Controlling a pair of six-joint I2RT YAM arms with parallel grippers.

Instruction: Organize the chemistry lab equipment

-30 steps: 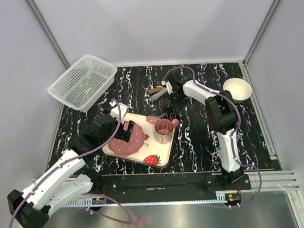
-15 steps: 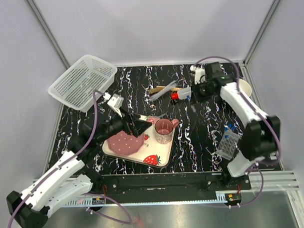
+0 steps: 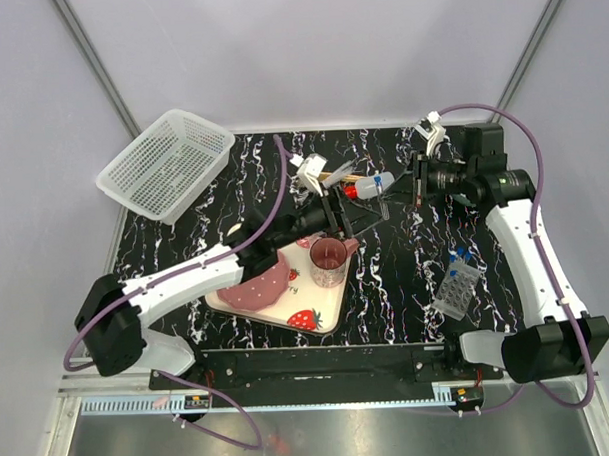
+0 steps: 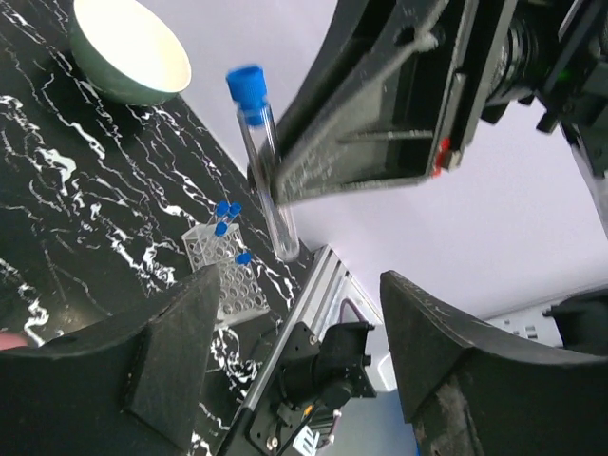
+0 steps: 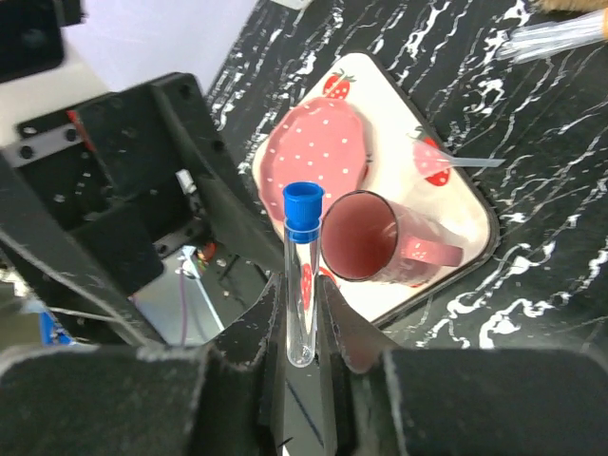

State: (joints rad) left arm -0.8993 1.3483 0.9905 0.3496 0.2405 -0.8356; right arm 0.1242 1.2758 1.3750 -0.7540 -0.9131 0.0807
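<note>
My right gripper (image 5: 302, 318) is shut on a clear tube with a blue cap (image 5: 302, 275) and holds it up above the table; the gripper also shows in the top view (image 3: 403, 185), as does the tube (image 3: 380, 181). My left gripper (image 4: 294, 323) is open and empty, facing the held tube (image 4: 266, 171) a short way off; it sits mid-table in the top view (image 3: 346, 215). The red-capped bottle (image 3: 351, 190) and the tan wooden tool (image 3: 341, 173) lie behind the left gripper. The clear rack (image 3: 457, 283) with blue-capped tubes stands at the right.
The strawberry tray (image 3: 307, 313) holds a pink plate (image 3: 256, 285) and a pink cup (image 3: 329, 259) under the left arm. A white mesh basket (image 3: 167, 163) stands at the back left. A white bowl (image 4: 128, 47) sits at the back right. More clear tubes (image 5: 560, 33) lie on the table.
My right gripper has risen and pulled back to the right with the blue-capped tube in it. My left gripper has left the pink plate and moved right and back, towards the held tube.
</note>
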